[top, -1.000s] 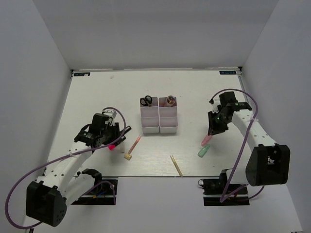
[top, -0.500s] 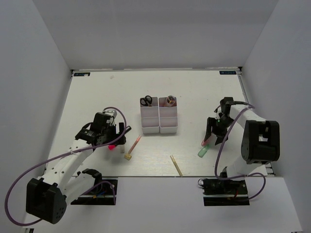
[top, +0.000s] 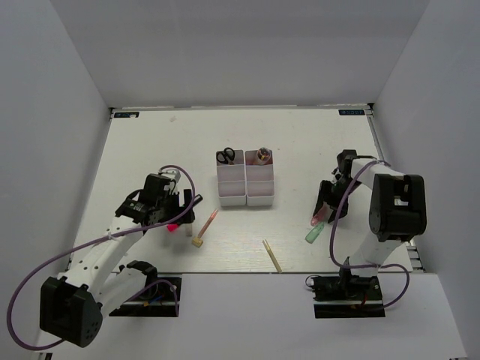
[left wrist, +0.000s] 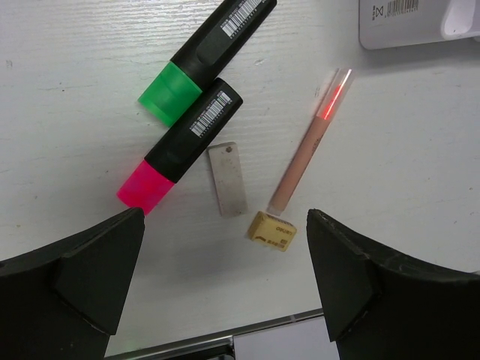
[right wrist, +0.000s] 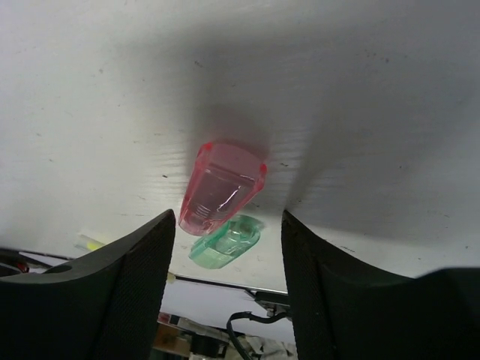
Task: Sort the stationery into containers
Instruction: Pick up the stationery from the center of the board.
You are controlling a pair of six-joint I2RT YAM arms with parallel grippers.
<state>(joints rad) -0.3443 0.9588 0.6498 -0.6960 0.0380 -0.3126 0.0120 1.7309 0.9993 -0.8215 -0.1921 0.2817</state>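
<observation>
The white bins (top: 245, 187) stand mid-table, with the black-handled scissors (top: 225, 157) in the back left one. My left gripper (top: 177, 217) is open above a magenta marker (left wrist: 180, 146), a green marker (left wrist: 187, 67), a small grey piece (left wrist: 227, 178), a pink pencil (left wrist: 307, 150) and a tan eraser (left wrist: 272, 230); it holds nothing (left wrist: 225, 300). My right gripper (top: 326, 210) is open and low, its fingers either side of a pink marker (right wrist: 223, 187). A mint-green marker (right wrist: 225, 241) lies just in front of it. A tan pencil (top: 271, 255) lies near the front edge.
The back right bin holds a small round item (top: 262, 154). A corner of the bins (left wrist: 420, 22) shows at the top right of the left wrist view. The table's front edge (top: 247, 272) runs close to the tan pencil and the mint marker (top: 313, 234).
The right arm has folded in, and its gripper has come down around the pink marker. The left arm has hardly moved.
</observation>
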